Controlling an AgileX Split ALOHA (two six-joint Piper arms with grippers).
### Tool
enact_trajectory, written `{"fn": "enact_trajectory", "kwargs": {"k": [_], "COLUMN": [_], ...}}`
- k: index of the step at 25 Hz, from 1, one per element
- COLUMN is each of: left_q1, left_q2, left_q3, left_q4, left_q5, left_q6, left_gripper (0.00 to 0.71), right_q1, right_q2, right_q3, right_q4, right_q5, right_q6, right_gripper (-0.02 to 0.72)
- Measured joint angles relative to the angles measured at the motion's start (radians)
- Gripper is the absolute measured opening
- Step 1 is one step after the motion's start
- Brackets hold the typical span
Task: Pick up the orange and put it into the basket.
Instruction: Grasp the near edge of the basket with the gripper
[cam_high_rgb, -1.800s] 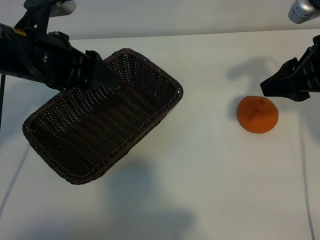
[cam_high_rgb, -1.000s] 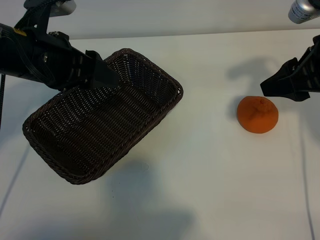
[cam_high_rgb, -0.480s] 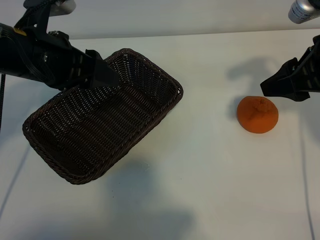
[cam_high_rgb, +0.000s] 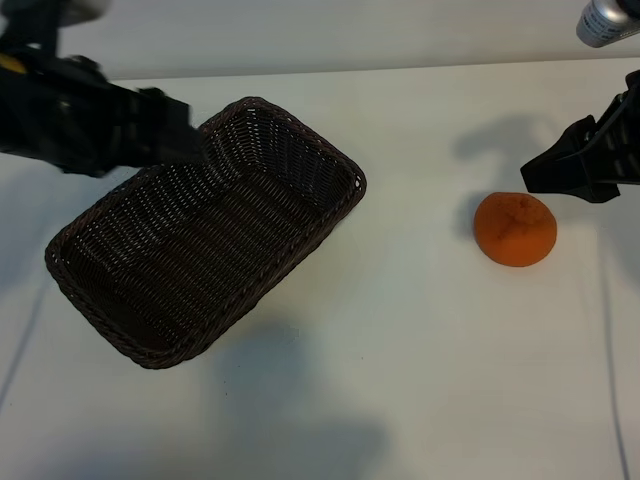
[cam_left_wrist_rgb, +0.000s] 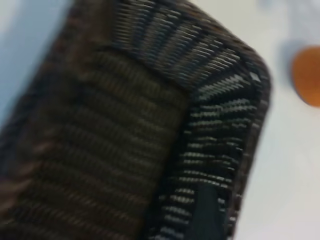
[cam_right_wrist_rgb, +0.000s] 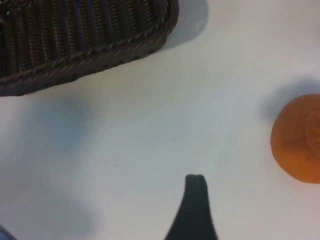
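Orange (cam_high_rgb: 515, 229) sits on the table just below the open, empty right gripper (cam_high_rgb: 560, 172), apparently untouched, so it should drop squarely over the fruit before closing; basket (cam_high_rgb: 205, 240) lies well apart.

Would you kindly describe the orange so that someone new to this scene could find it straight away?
Start at the white table and find the dark brown woven wicker basket on its left half. Look across the bare surface to the right side, just below the black right gripper. There sits the small round bright-orange fruit, the only vividly coloured thing there.
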Motion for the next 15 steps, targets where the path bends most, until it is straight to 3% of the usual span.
{"fn": "enact_trajectory", "kwargs": {"k": [9, 15], "left_q1": [0.0, 0.0], "left_q2": [-0.14, -0.252], "left_q3": [0.02, 0.258], "left_q4": [0.239, 0.287], "left_q5": [0.088, 0.025], "left_q6": [-0.231, -0.371], "left_gripper": [0.522, 0.52], "right_q1": [0.0, 0.0], "right_q2": [0.0, 0.0], "right_q3": [0.0, 0.0], "right_q4": [0.0, 0.0], "right_q5": [0.001, 0.001], "right_q6": [0.0, 0.0], "right_gripper": [0.579, 0.579]}}
